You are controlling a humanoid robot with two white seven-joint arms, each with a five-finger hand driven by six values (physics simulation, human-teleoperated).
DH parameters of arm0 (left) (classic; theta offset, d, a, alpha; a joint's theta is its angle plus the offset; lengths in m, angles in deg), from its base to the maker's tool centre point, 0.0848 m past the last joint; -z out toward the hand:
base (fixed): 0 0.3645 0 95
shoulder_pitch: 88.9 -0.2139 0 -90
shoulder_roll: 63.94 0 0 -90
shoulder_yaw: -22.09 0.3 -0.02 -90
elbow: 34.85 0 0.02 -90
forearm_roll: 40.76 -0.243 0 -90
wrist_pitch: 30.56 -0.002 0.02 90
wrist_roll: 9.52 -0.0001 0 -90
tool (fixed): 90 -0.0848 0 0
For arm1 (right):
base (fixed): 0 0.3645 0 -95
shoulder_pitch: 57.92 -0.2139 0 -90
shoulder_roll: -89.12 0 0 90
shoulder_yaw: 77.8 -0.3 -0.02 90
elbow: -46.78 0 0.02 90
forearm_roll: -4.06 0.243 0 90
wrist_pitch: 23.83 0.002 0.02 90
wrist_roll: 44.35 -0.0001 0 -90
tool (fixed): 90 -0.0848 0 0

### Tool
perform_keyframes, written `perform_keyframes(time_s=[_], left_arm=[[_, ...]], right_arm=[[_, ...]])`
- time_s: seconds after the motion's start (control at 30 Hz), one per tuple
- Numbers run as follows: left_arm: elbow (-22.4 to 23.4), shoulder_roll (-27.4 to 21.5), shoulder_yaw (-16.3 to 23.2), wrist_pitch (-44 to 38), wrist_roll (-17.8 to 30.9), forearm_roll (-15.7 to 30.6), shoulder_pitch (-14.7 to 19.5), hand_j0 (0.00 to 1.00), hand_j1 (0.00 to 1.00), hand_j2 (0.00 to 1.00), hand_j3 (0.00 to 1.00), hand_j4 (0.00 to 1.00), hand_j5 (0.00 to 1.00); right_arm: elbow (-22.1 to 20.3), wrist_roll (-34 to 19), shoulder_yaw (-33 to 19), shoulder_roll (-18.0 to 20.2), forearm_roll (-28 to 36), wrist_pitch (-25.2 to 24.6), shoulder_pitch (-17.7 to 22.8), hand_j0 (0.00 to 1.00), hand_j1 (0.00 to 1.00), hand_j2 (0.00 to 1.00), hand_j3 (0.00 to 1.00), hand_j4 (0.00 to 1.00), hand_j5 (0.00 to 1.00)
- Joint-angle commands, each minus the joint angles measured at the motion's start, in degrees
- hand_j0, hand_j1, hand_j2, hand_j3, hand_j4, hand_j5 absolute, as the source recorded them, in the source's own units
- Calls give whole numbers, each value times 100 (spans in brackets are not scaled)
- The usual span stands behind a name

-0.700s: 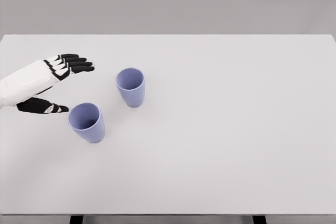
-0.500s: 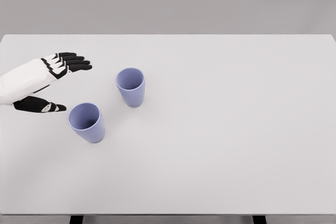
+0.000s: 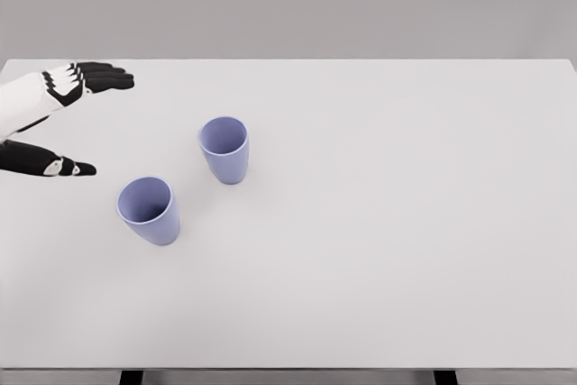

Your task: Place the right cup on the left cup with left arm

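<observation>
left hand (image 3: 50, 119): glossy white shell on back, black fingers (image 3: 108, 77), little white patches near knuckles and on thumb.

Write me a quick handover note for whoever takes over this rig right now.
Left hand: open, empty, at the table's far left edge, apart from both cups.
Right arm: out of view.
Right cup: upright on the table, left of centre.
Left cup: upright, nearer the robot and further left.
Done: nothing, neither cup grasped.
Left: grasp the right cup with the left hand, set it on the left cup.
</observation>
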Motion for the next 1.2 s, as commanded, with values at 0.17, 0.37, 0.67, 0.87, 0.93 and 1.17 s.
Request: perform_keyframes(time_s=[0.17,0.37,0.67,0.87,0.93,1.17], left_arm=[[-14,456,1150,-688,35,414,976,100,100,100,100,100,100],[99,913,1949,-2110,518,950,1775,100,100,100,100,100,100],[354,1159,2627,-3597,931,1715,2672,100,100,100,100,100,100],[820,1581,2636,-3791,931,1706,2918,100,100,100,100,100,100],[891,1625,2671,-3791,931,1698,2944,100,100,100,100,100,100],[1014,1792,2908,-3791,931,1654,2944,100,100,100,100,100,100]], right_arm=[[0,0,0,1,1,0,0,100,100,100,100,100,100],[0,0,0,1,1,0,0,100,100,100,100,100,100],[0,0,0,1,1,0,0,100,100,100,100,100,100],[0,0,0,1,1,0,0,100,100,100,100,100,100],[0,0,0,1,1,0,0,100,100,100,100,100,100],[0,0,0,1,1,0,0,100,100,100,100,100,100]])
